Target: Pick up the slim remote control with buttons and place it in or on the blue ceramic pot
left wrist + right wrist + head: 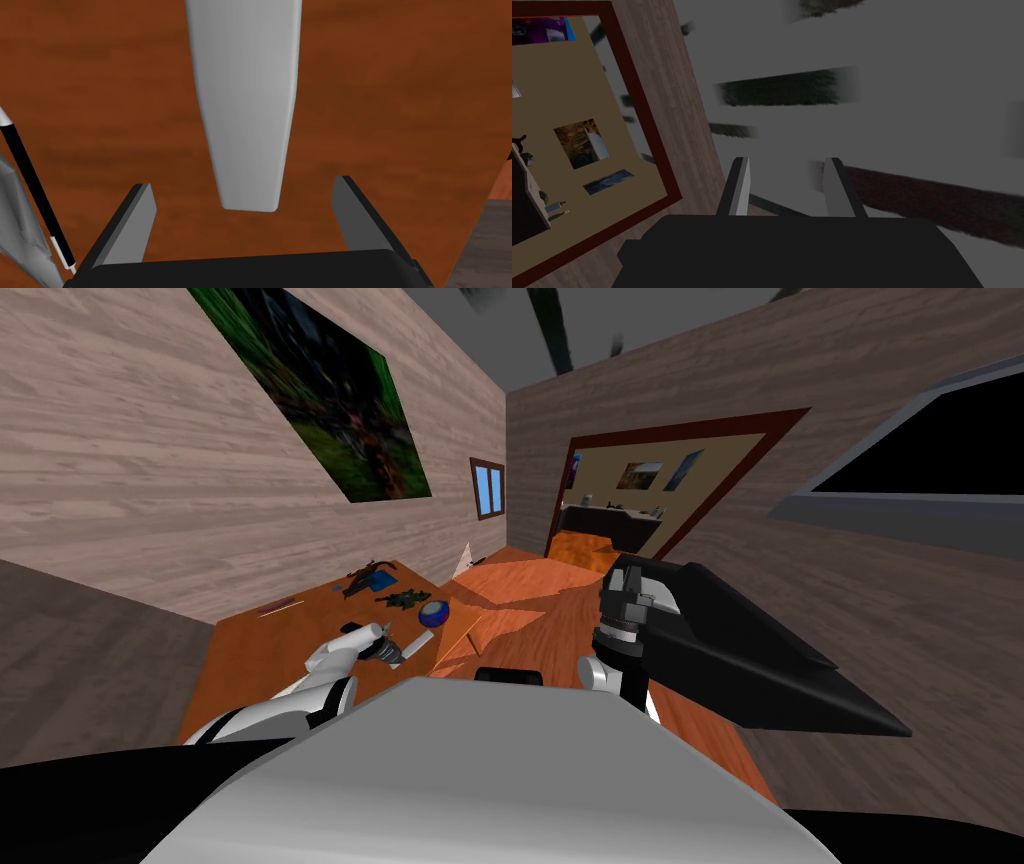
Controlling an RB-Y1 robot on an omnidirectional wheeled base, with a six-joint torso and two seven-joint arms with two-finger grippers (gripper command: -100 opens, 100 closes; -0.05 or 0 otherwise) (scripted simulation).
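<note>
The remote control [245, 100] lies flat on the reddish-brown wooden table [400, 100]. Its long axis runs straight away from the left gripper [242, 184]. Its narrower, rounded end points back toward the gripper's dark body, and it broadens farther out. It is a slim, plain light grey slab, and no buttons can be made out on the face.

The left gripper is released: one finger [135, 220] stands on either side of the remote's near end, and neither touches it. A thin black rod with a white tip [35, 185] lies just beside that finger.

In the head view the remote [418, 644] sits left of centre in the frame, slanting up to the right. Its far end is aimed at the blue pot [434, 613], which stands near it on the same table [260, 658]. The left gripper [385, 648] is at the remote's lower end.

The right gripper [787, 160] is raised at centre right [625, 588], its fingers apart with nothing between them.
</note>
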